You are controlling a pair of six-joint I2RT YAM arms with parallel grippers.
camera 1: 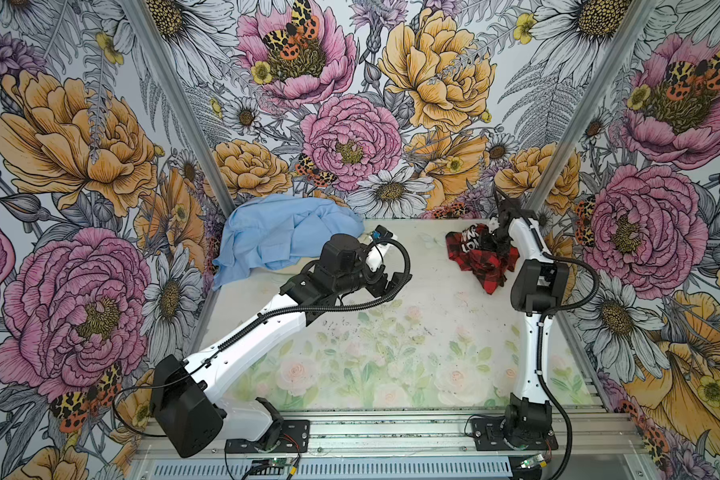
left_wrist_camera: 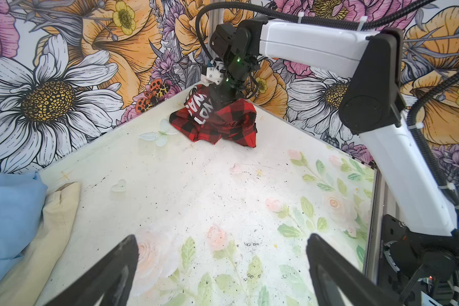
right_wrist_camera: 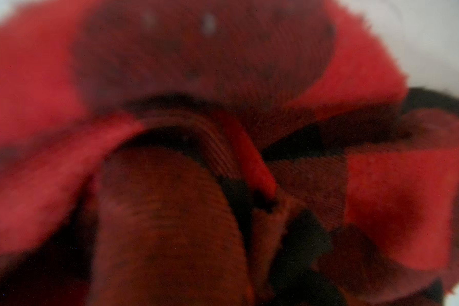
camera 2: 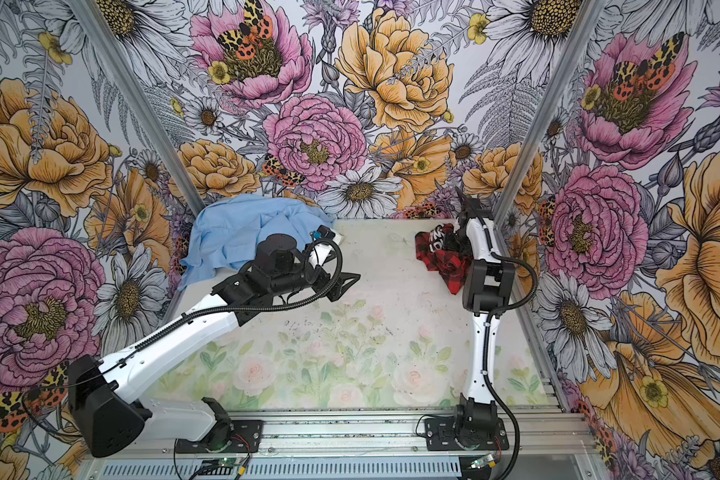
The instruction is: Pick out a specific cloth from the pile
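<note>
The cloth (camera 1: 481, 259) sat at the far right corner of the counter (camera 1: 391, 332), well apart from the pile (camera 1: 283, 237) at the far left corner. It was a small, soft flannel piece in red-and-black buffalo check, crumpled into a lumpy mound with its lower folds spread on the counter. Its black patch (left_wrist_camera: 203, 107), with bold white block letters, was creased and tilted up toward the right claw (camera 1: 496, 245). That claw came down into the top of the mound, and the fabric rose to it in a gathered peak. The claw was closed on a bunch of the cloth, though folds hid its fingertips. The right wrist view was filled with blurred, fuzzy red and dark weave, pleated toward one point.

The left claw (left_wrist_camera: 222, 238) hung over the middle of the counter, holding nothing, with its two black tapering fingers (left_wrist_camera: 112, 273) spread wide.

The pile was mostly a large, smooth, light blue shirt (camera 1: 267, 245), rumpled in broad folds against the back wall. A cream cloth (left_wrist_camera: 56, 220) lay beside it in a long flat fold, its edge tucked under the blue.

The counter was matte white and scuffed with black specks, over a faded print of roses and leaves.
</note>
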